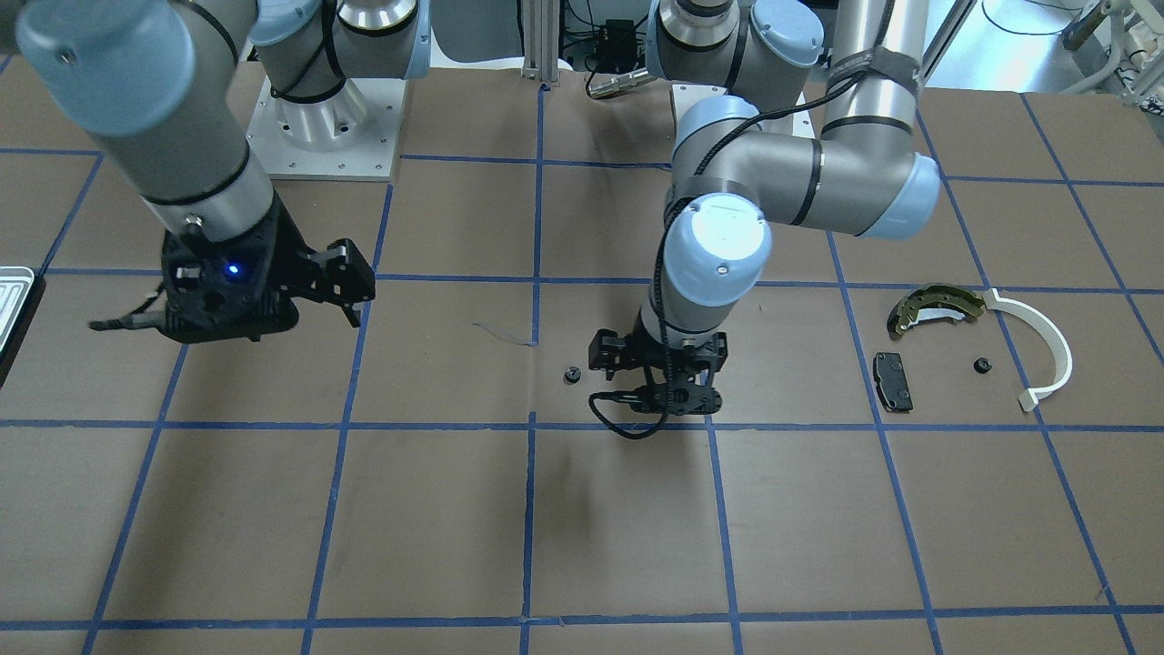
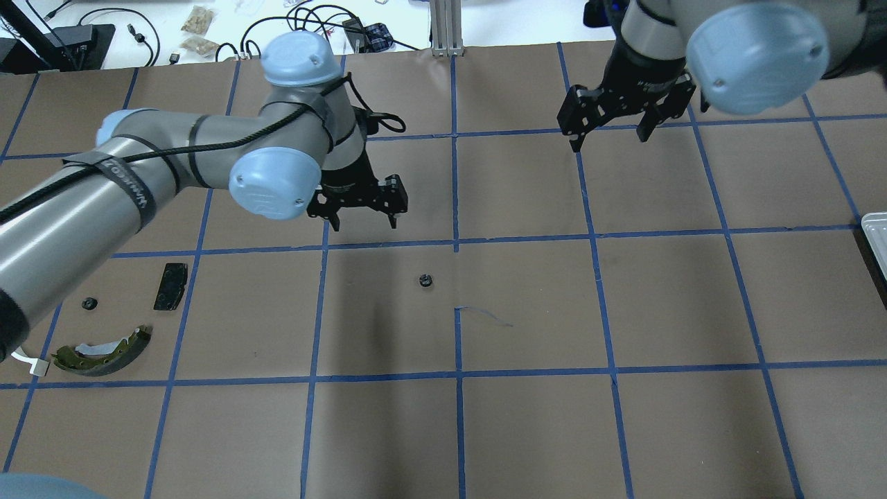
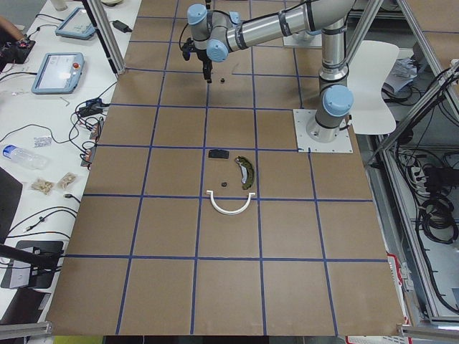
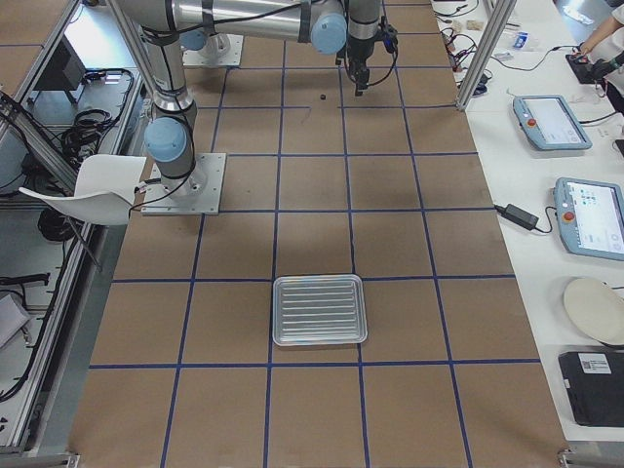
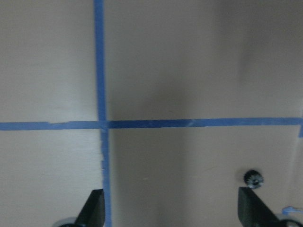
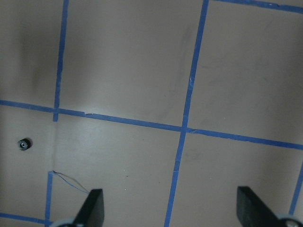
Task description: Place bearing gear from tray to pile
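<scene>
A small black bearing gear (image 2: pixel 425 280) lies alone on the brown table near the middle; it also shows in the left wrist view (image 5: pixel 253 178) and the right wrist view (image 6: pixel 23 143). My left gripper (image 2: pixel 364 223) hangs open and empty just behind and to the left of it. My right gripper (image 2: pixel 608 141) is open and empty, raised over the far right squares. The silver ridged tray (image 4: pixel 319 309) holds nothing. The pile at the left is an olive brake shoe (image 2: pixel 104 352), a black brake pad (image 2: pixel 170 285), a white half-ring (image 1: pixel 1046 350) and a second small gear (image 2: pixel 89 303).
Blue tape lines (image 2: pixel 456 242) grid the brown table cover. A thin loose strand (image 2: pixel 485 315) lies just right of the lone gear. The tray's edge (image 2: pixel 874 239) shows at the right border of the overhead view. Cables and tablets lie beyond the table's far edge.
</scene>
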